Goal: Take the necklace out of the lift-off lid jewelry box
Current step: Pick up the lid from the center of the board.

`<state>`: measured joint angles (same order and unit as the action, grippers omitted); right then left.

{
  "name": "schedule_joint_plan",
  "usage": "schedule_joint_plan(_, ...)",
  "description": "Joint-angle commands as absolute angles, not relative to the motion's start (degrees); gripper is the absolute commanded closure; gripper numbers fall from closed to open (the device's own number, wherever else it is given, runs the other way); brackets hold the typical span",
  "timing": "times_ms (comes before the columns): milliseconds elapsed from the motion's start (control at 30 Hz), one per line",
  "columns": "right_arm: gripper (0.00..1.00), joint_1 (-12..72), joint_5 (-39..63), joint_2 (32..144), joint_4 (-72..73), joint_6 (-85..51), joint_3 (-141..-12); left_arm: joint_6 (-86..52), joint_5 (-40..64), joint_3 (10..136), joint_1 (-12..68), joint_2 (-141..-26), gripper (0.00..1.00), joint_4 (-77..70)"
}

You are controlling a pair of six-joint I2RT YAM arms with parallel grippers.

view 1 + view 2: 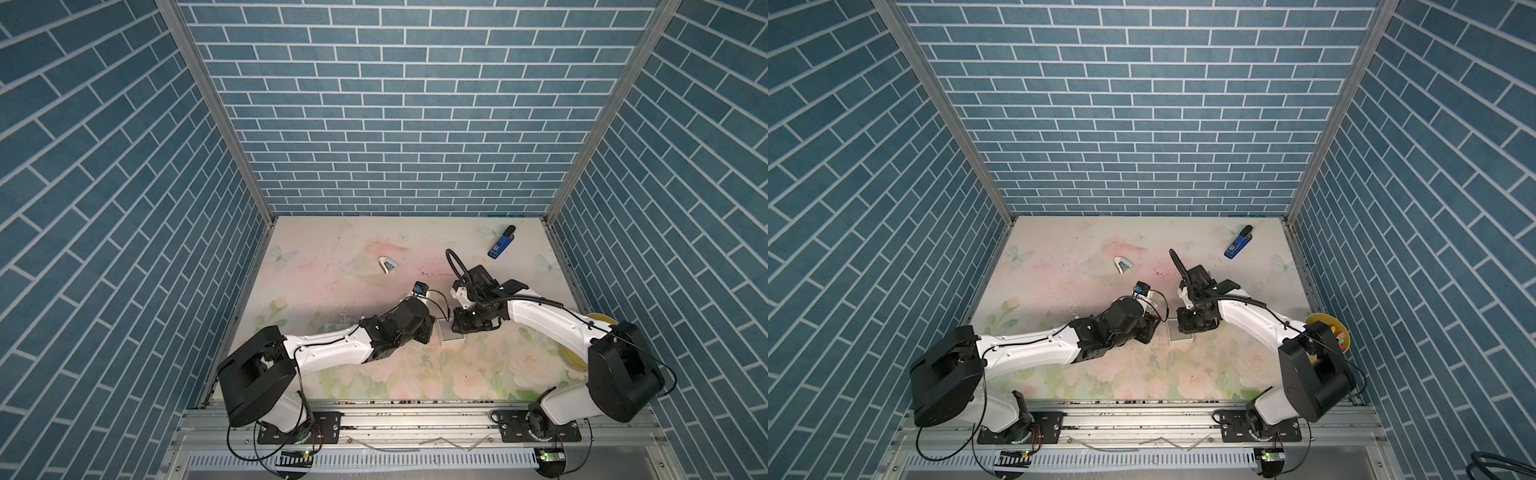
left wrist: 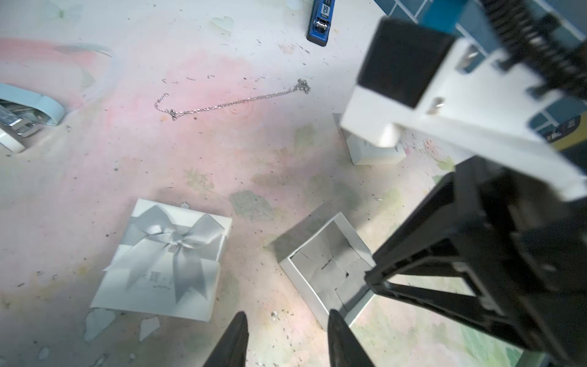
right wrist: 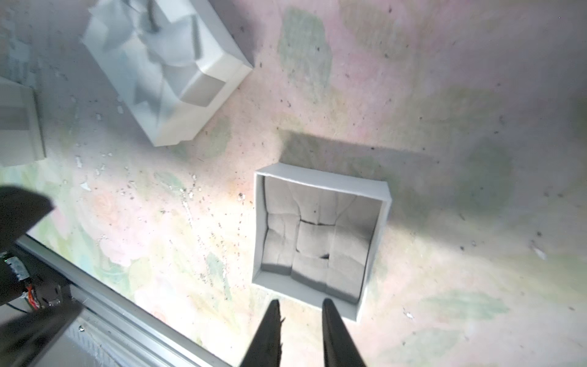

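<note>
Over the pastel floral desk (image 1: 332,249), the white-and-black left arm (image 1: 332,353) and right arm (image 1: 540,313) meet above a small white box (image 1: 451,334), mostly hidden. Beyond lie a thin silver necklace chain (image 1: 432,274), a small white-and-blue object (image 1: 388,265) and a blue stapler (image 1: 500,243).

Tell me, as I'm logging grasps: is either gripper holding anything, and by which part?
Nothing is held. The left gripper and right gripper both stand open and empty; the necklace lies loose on the table, outside the box.
</note>
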<state>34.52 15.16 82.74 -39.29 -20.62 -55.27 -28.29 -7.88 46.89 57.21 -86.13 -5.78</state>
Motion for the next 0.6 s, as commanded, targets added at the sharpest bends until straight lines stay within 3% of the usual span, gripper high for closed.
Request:
schedule_joint_plan(0,0.75,33.25,12.66,79.96,-44.4,-18.57,-58.08,-26.57,-6.91,47.33,55.38,-85.88,0.57,-4.85)
schedule_joint_plan(167,0.67,26.25,11.42,80.27,-45.82,-18.73,-60.33,-26.53,-2.18,46.83,53.96,-88.57,0.6,-9.08)
schedule_joint_plan(300,0.51,21.23,7.8,82.44,-46.35,-17.52,-62.82,-26.48,1.03,49.39,53.7,-92.68,0.62,-9.44)
schedule_joint_plan(500,0.38,13.38,3.22,90.1,-48.95,-22.92,-68.69,-26.06,7.09,54.97,53.74,-99.08,0.63,-10.38)
schedule_joint_plan(567,0.28,12.68,3.16,92.58,-48.7,-24.21,-70.04,-25.93,8.91,57.35,53.78,-101.35,0.63,-9.79)
